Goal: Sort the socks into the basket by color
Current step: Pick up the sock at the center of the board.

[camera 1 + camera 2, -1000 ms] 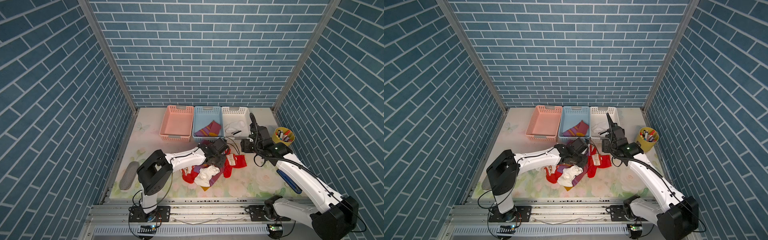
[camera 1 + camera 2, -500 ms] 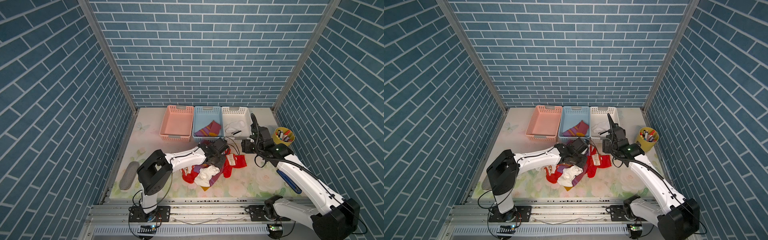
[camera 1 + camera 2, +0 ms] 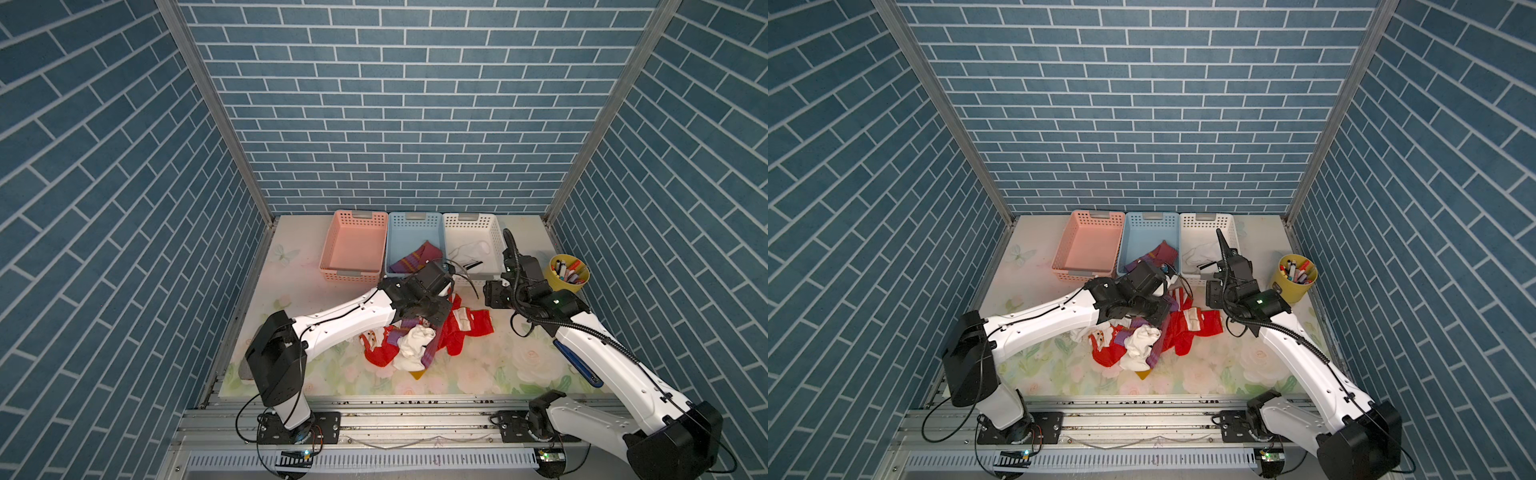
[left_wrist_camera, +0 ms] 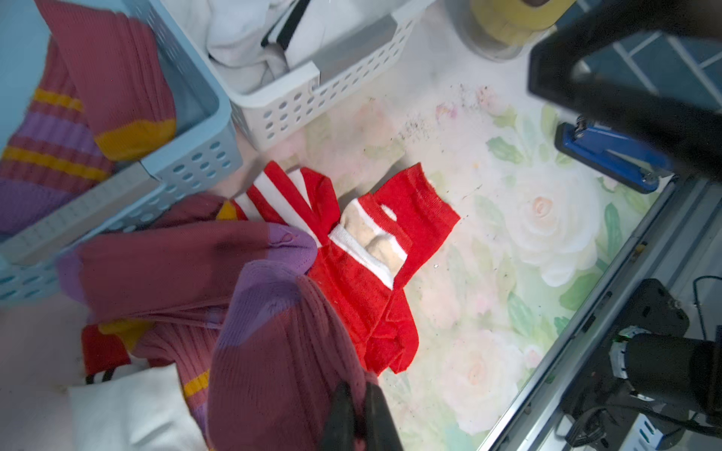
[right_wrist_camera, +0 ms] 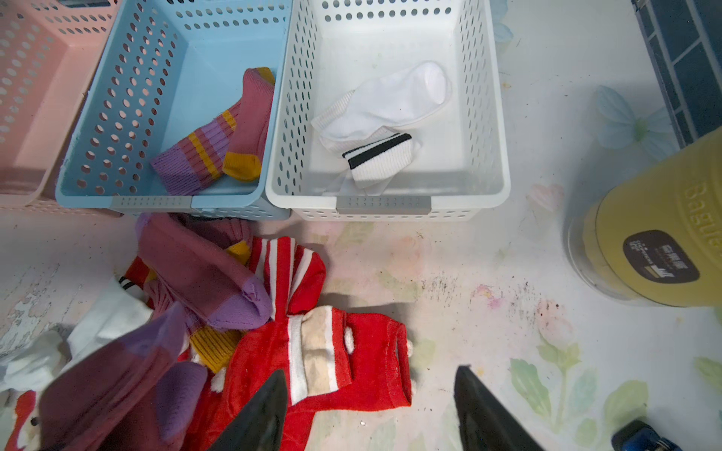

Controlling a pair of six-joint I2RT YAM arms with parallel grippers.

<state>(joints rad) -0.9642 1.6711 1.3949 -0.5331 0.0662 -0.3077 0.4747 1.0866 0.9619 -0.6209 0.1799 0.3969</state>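
The floral table point(image 3: 519, 365) carries everything. The left arm point(image 3: 345, 318) stretches from the front rail to the middle of the table. The right arm point(image 3: 602, 345) reaches in from the front right corner, its wrist near the front of the white basket.

Three baskets stand side by side along the back edge: the pink basket point(image 3: 332, 245), the blue basket point(image 3: 409, 237) in the middle and the white basket point(image 3: 465, 228). The sock pile point(image 3: 411, 349), a tangle of red, maroon and white socks, lies on the table just in front of the blue and white baskets. Part of it lies under the left wrist.

A yellow cup point(image 3: 1291, 293) of markers stands right of the white basket. A blue stapler point(image 4: 609, 156) lies on the table under the right arm.

A striped sock point(image 5: 211, 152) in maroon, purple and yellow lies in the blue basket. A white sock point(image 5: 390, 101) with a black-striped cuff lies in the white basket. At the pile's right edge a red sock point(image 5: 375, 336) with a beige face patch lies flat.

The left pincer point(image 4: 359, 390) is pressed together on the edge of a maroon sock point(image 4: 273, 351), which is raised over the pile. The right pincer point(image 5: 372, 369) stands spread, holding nothing, above the red sock's edge and the bare table beside it.
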